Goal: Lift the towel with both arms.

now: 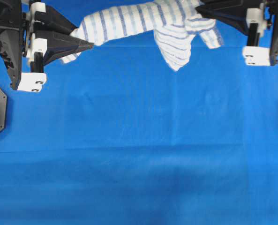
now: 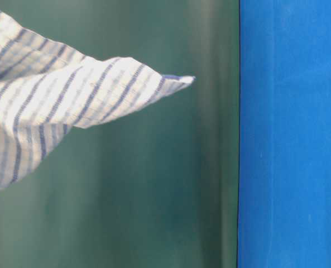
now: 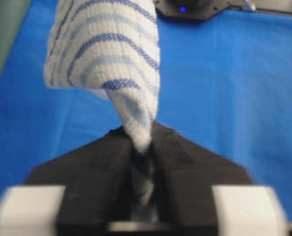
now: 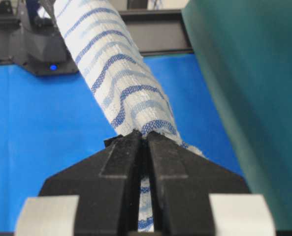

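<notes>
We list one striped towel hung above the blue tablecloth, its two ends pinched between the nearly closed jaws of our left gripper and right gripper, the middle sagging in a fold

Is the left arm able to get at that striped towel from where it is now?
Yes, it seems so: the left gripper already has its fingers closed on one end of the towel, nothing between. The right gripper pinches the other end, and the cloth hangs above the blue tablecloth.
</notes>
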